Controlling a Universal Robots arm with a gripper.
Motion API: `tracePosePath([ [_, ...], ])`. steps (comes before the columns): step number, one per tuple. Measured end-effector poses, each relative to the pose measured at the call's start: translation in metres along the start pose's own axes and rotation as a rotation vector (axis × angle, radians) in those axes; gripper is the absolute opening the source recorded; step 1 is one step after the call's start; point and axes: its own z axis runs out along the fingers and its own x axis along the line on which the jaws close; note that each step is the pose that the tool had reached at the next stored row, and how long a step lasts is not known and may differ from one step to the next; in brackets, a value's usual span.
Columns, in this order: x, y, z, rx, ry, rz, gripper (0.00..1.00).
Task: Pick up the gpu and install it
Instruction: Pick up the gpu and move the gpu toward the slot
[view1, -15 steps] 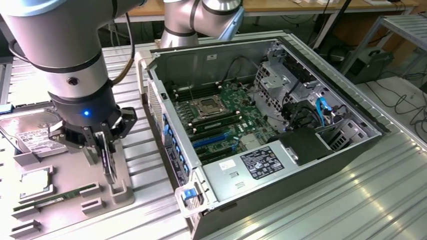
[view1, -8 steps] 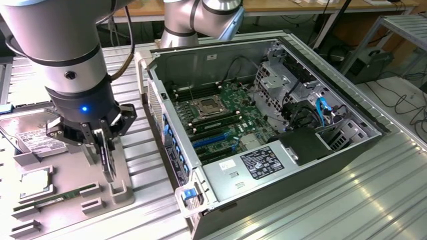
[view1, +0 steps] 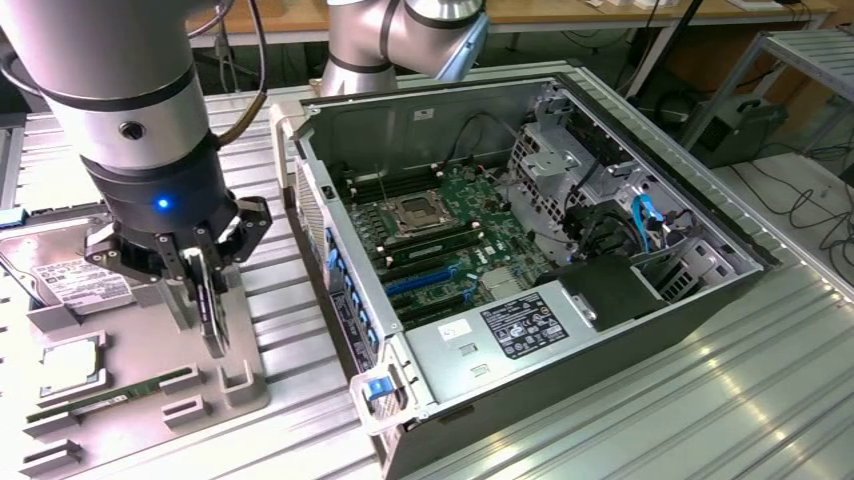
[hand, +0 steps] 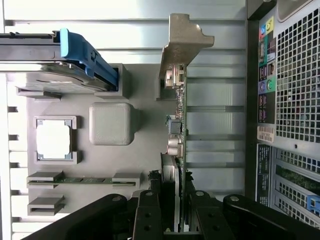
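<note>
Closed to a narrow gap, the gripper (view1: 203, 290) (hand: 175, 196) clamps the gpu (view1: 214, 325) (hand: 177, 145), with a black finger (hand: 150, 210) pressed on each face of the card. The card stands on edge, its silver bracket (hand: 182, 40) at the end away from the gripper. It sits over the grey tray (view1: 134, 345) (hand: 145, 150), beside the open computer case (view1: 400, 120) (hand: 295, 75). Whether its lower edge is clear of the tray's slot cannot be told.

The tray's moulded holders carry three other parts:
- a hard drive (view1: 54, 280) (hand: 45, 75) with a blue handle (hand: 82, 50)
- a square processor chip (view1: 74, 365) (hand: 53, 139)
- a thin green RAM stick (view1: 114, 395) (hand: 82, 180)

A plain grey block (hand: 111, 123) rises from the tray between them.

The case lies on its side on the ribbed metal bench (view1: 694, 400), on the exterior view's right. Inside it are:
- a green motherboard (view1: 461, 215) with a metal processor socket (view1: 407, 215) and blue slots (view1: 420, 275)
- a silver power supply (view1: 461, 350)
- a metal drive cage (view1: 547, 150)
- blue cables (view1: 645, 225)

The power supply bears a black label (view1: 523, 328) with white print, and the hard drive bears a white label (view1: 64, 283). The print on both is too small to read. A pale sticker (hand: 266, 134) sits below coloured ports on the back of the case, and its print cannot be read either.
</note>
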Motion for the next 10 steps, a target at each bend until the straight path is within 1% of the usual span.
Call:
tracePosePath([
  [10,0.0,0.0004,-0.0123,0.0,0.0,0.0,0.27],
])
